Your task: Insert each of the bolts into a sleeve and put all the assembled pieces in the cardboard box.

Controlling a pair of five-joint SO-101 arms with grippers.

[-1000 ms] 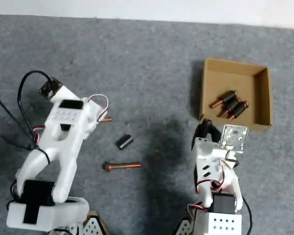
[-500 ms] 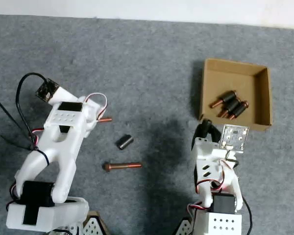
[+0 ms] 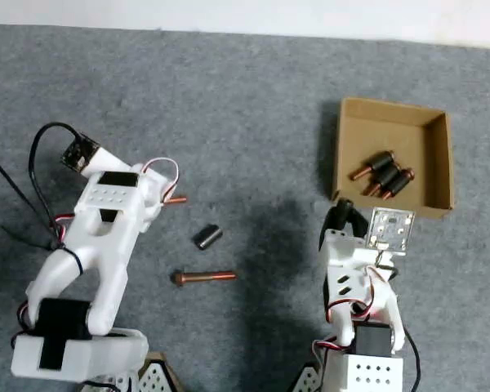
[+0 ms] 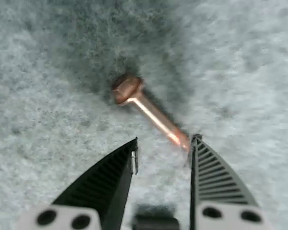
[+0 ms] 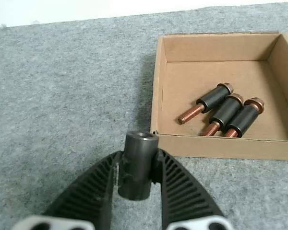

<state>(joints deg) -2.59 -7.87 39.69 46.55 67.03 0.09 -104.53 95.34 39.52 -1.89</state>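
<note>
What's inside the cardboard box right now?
Three bolts, each in a black sleeve, lie side by side on the box floor. Sleeves cover their shanks' middles; the near wall hides some floor.

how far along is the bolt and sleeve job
Done: three assembled pieces lie in the box. In hand: the right gripper is shut on a sleeve, and the left gripper is open over a bolt. Left: joining that pair, then the loose bolt and loose sleeve, and boxing both.
</note>
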